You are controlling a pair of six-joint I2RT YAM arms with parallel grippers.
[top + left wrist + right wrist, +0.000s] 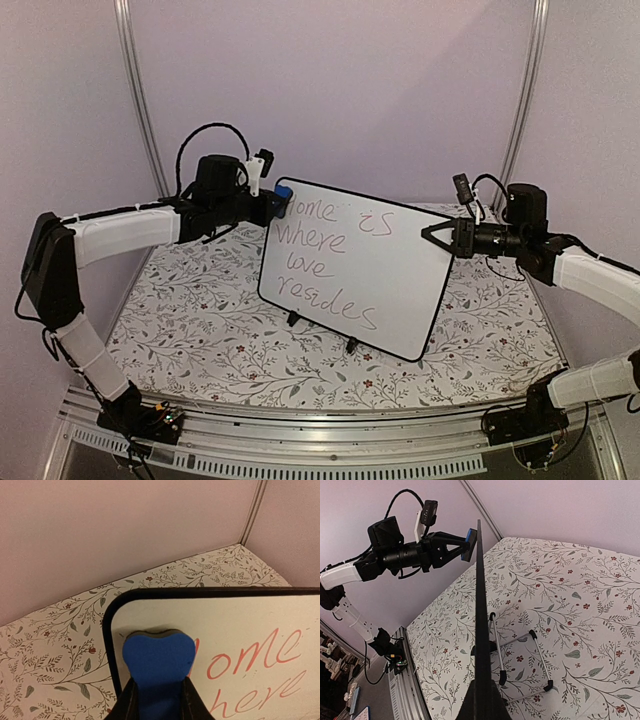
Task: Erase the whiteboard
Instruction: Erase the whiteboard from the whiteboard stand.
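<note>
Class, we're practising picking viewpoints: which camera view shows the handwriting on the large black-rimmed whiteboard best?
The top external view: all four lines of pinkish handwriting face it on the large black-rimmed whiteboard. The left wrist view catches only parts of two lines; the right wrist view sees the board edge-on, no writing.

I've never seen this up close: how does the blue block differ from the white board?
The eraser is small, blue and blank; the whiteboard is large, white and carries handwriting. The left jaws pinch the eraser; the right jaws clamp the whiteboard's edge. Both are held by an arm.
</note>
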